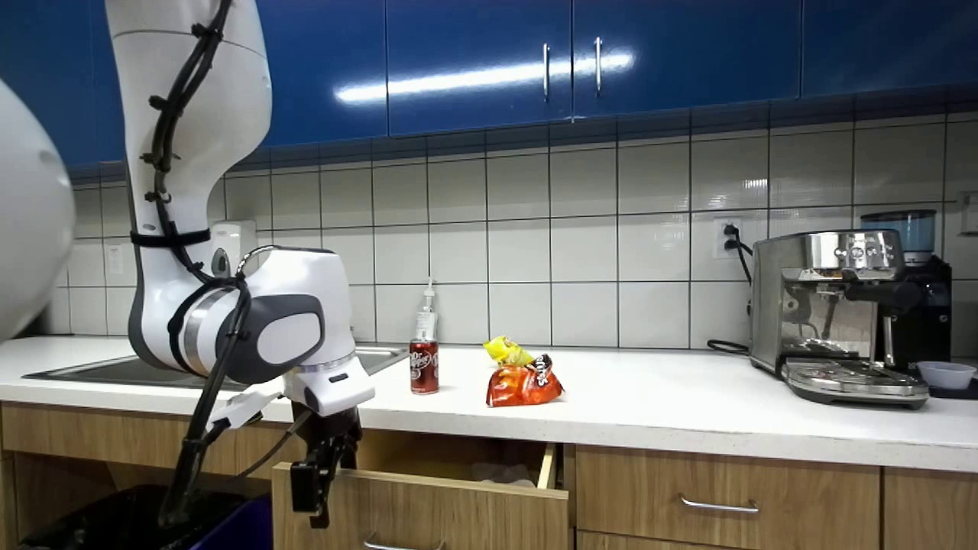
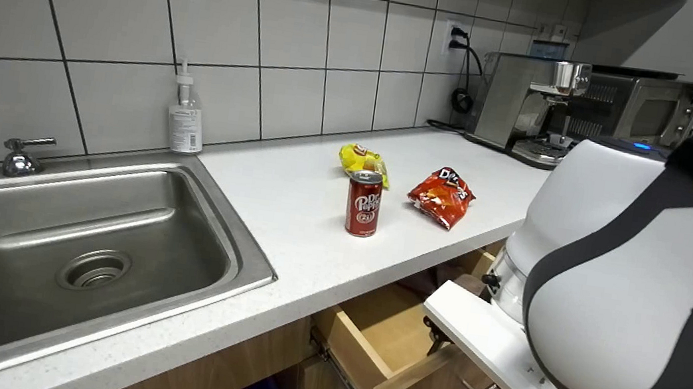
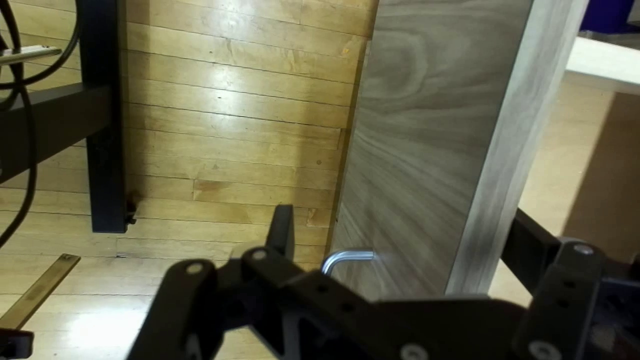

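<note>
My gripper (image 3: 400, 220) stands open over the pulled-out drawer, straddling the top edge of its wooden front (image 3: 425, 125). One finger (image 3: 281, 230) is outside, above the floor and near the metal handle (image 3: 350, 256); the other reaches inside the drawer. Whether either touches the wood I cannot tell. In an exterior view the gripper (image 1: 328, 477) hangs at the left end of the drawer front (image 1: 451, 512). Elsewhere the arm partly hides it, though the drawer's bare floor (image 2: 397, 322) shows. A red soda can (image 2: 363, 207), a red chip bag (image 2: 442, 197) and a yellow bag (image 2: 361, 158) rest on the counter.
The white counter (image 1: 649, 397) overhangs the drawer. A steel sink (image 2: 179, 246) and soap bottle (image 2: 186, 123) are on one side, a coffee machine (image 1: 833, 305) on the other. A dark bin (image 1: 130, 519) stands below. A black frame leg (image 3: 105, 150) rises near the floor.
</note>
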Controlling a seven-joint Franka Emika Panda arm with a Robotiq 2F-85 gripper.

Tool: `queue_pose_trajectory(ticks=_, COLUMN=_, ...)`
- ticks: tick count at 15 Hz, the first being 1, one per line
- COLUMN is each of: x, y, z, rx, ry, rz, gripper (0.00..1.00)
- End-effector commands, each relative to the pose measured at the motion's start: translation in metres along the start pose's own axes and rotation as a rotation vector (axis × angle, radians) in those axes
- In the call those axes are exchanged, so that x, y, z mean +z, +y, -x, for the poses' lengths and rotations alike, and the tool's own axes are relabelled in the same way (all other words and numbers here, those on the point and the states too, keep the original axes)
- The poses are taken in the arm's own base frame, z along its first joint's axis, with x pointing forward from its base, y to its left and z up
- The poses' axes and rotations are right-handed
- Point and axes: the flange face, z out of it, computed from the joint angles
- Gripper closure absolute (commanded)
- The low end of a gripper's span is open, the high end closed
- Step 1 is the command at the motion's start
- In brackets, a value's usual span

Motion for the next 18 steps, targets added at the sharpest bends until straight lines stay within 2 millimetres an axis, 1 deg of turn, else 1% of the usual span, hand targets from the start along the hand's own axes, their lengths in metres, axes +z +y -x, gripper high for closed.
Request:
queue_pose_trajectory(ticks=1, x=-0.007, y=0.021, z=0.013, rx=0.013, ry=-0.013, rz=0.026, gripper=0.00)
queue_pose_trajectory(ticks=7, x=-0.010, y=0.030, z=0.019, rx=0.013, ry=-0.021, rz=0.034, gripper=0.00)
queue_pose_trajectory(ticks=18, x=-0.010, y=0.036, z=0.029, rx=0.013, ry=-0.031, rz=0.047, gripper=0.00)
